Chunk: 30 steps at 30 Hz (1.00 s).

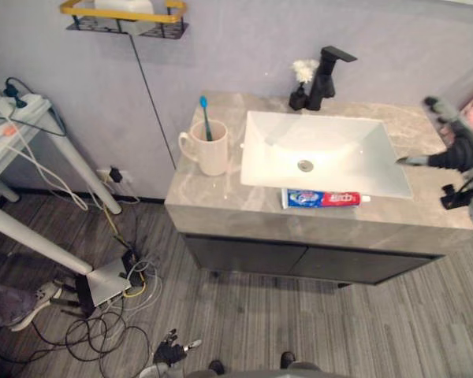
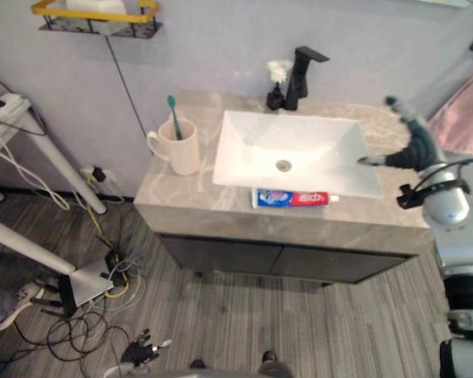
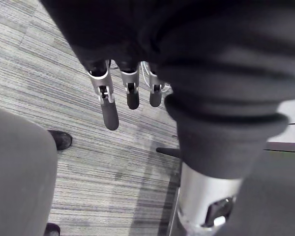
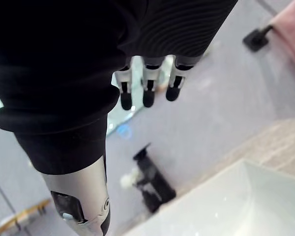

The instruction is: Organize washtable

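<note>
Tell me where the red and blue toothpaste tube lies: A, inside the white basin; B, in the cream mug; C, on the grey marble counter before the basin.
C: the red and blue toothpaste tube lies flat on the grey marble counter, along the white basin's front rim.

We see the sink (image 1: 339,134) set in the tabletop (image 1: 213,197). Left of it stands the mug (image 1: 211,153), a toothbrush (image 1: 206,118) in it. The toothpaste (image 1: 323,198) lies before the sink, the faucet (image 1: 325,75) behind it.
</note>
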Available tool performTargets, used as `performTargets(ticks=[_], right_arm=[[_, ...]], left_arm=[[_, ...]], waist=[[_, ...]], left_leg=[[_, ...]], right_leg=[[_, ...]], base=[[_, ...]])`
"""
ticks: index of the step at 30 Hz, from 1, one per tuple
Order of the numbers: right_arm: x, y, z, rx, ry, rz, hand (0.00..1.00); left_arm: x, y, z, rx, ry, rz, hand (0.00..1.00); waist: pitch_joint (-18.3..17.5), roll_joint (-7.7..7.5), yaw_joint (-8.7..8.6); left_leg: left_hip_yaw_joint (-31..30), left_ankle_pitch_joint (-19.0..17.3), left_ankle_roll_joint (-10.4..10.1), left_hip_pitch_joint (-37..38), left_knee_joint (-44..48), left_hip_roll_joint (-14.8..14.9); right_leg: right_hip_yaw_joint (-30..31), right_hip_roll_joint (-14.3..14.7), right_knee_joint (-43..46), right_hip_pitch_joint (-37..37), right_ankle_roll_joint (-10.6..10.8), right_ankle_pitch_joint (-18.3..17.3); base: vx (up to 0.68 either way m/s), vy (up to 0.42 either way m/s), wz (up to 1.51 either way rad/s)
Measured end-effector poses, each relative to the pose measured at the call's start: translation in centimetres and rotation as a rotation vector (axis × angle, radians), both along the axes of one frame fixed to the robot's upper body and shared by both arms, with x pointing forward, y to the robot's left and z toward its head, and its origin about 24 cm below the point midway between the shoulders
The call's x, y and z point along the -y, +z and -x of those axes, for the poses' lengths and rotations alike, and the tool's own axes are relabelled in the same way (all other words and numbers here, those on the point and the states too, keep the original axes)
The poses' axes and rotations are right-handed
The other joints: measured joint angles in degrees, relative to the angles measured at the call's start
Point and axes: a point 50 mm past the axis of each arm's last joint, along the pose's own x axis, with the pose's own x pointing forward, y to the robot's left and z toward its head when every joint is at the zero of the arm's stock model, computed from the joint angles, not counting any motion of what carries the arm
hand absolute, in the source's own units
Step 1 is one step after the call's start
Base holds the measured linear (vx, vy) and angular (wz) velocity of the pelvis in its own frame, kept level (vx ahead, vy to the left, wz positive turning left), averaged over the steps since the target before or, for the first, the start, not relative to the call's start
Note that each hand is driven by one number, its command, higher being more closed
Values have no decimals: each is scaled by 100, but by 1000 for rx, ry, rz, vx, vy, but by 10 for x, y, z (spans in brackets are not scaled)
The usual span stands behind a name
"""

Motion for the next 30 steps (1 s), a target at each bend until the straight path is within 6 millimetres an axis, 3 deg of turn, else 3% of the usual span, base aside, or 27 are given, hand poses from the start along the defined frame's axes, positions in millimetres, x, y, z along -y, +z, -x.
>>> performTargets(ticks=[4, 11, 16, 24, 30], right_arm=[[-18, -10, -7, -106, 93, 124, 0], [-39, -20, -13, -170, 197, 190, 0], [-44, -25, -13, -194, 227, 195, 0], [-47, -25, -14, -214, 247, 210, 0], [-47, -29, -14, -240, 255, 234, 0]], left_arm=[[2, 1, -4, 16, -28, 5, 0], [0, 5, -10, 46, -55, 4, 0], [1, 8, -20, 83, -81, 11, 0], [-1, 10, -25, 95, -89, 7, 0], [-6, 12, -29, 106, -88, -2, 0]], waist=[[27, -20, 29], [143, -146, 87], [288, -175, 191], [402, -218, 207], [494, -375, 210]], left_leg=[[-108, 47, 64, -98, 14, -3], [-139, 110, 148, -190, 38, -57], [-163, 218, 135, -425, 21, -115], [-264, 317, 38, -538, -19, -48], [-260, 388, -10, -544, -111, -49]], right_leg=[[-109, -5, -128, 14, -30, 235], [-115, -39, -220, -14, -86, 452], [-133, -72, -267, -215, -86, 452], [-206, 14, -283, -301, -86, 452], [-199, 12, -273, -356, -86, 452]], base=[[-20, 25, 15], [-57, 30, 3], [-65, -9, 1], [-55, -44, 5], [-57, -12, -1]])
